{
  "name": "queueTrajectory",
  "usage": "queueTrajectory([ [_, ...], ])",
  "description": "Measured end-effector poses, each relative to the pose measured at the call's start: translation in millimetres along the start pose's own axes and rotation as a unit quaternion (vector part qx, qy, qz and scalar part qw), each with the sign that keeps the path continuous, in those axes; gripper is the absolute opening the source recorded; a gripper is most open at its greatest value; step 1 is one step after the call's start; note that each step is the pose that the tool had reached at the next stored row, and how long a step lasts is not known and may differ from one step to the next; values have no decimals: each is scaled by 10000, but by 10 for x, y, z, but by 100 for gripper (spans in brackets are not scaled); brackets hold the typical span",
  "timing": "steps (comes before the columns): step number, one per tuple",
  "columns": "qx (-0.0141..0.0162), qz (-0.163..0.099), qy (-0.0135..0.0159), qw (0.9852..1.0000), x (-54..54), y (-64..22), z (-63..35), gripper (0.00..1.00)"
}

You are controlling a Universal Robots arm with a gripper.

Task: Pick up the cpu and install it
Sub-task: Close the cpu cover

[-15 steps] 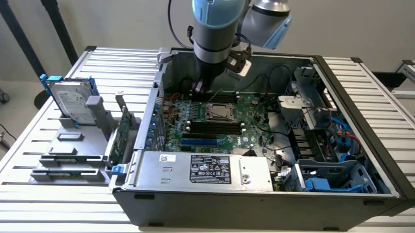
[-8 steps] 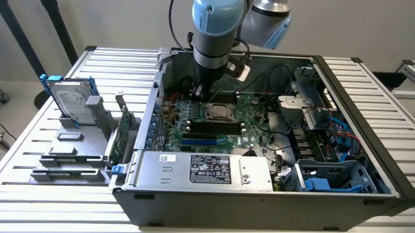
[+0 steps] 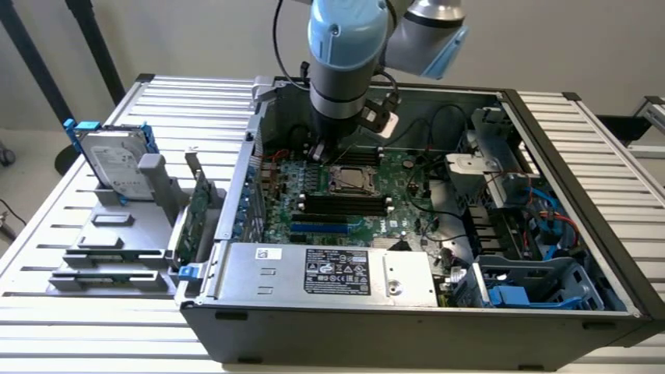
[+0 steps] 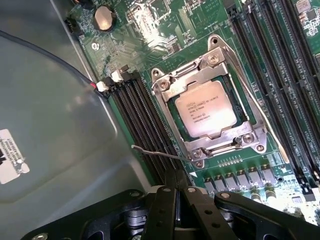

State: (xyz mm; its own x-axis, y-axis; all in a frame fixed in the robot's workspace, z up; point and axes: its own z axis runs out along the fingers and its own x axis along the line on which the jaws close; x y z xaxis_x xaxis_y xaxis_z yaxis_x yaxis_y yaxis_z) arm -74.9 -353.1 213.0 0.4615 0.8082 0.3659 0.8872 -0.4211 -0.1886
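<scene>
Over the motherboard (image 4: 150, 30), inside the open computer case (image 3: 416, 327), the gripper (image 4: 176, 176) is clenched, its two black fingers pressed together with nothing between them. In the exterior view the gripper (image 3: 323, 153) hangs from the arm just above the board, near the case's rear wall. Close to its tips lies a thin wire lever (image 4: 160, 152); whether they touch I cannot tell.

Just beyond the lever, the cpu (image 4: 205, 116) sits flat in its socket, printed silver-grey top upward, with the socket's metal frame (image 4: 165, 85) lying around its edges. In the exterior view the cpu (image 3: 348, 179) is near the middle of the board. Black memory slots (image 4: 145, 125) run on either side of the socket, and a coin cell (image 4: 104, 18) sits further off on the board.

The case also holds a grey power supply (image 3: 332, 273) along its near wall and a drive cage (image 3: 519, 210) with blue cables (image 3: 550, 226) on the exterior view's right.

Outside the case, on the slatted table (image 3: 62, 327), a grey holder (image 3: 114, 249) carries a hard drive (image 3: 109, 167) in blue brackets, tilted, and a green expansion card (image 3: 198, 214) standing on edge
</scene>
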Motion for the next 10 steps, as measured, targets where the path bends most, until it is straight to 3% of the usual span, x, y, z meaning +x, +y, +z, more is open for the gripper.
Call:
queueTrajectory([
  [2,-23,-1,-40,10000,18,-10,33,11],
  [6,-91,-2,-168,9998,63,-33,78,11],
  [10,-98,-3,-182,9998,63,-33,81,11],
])
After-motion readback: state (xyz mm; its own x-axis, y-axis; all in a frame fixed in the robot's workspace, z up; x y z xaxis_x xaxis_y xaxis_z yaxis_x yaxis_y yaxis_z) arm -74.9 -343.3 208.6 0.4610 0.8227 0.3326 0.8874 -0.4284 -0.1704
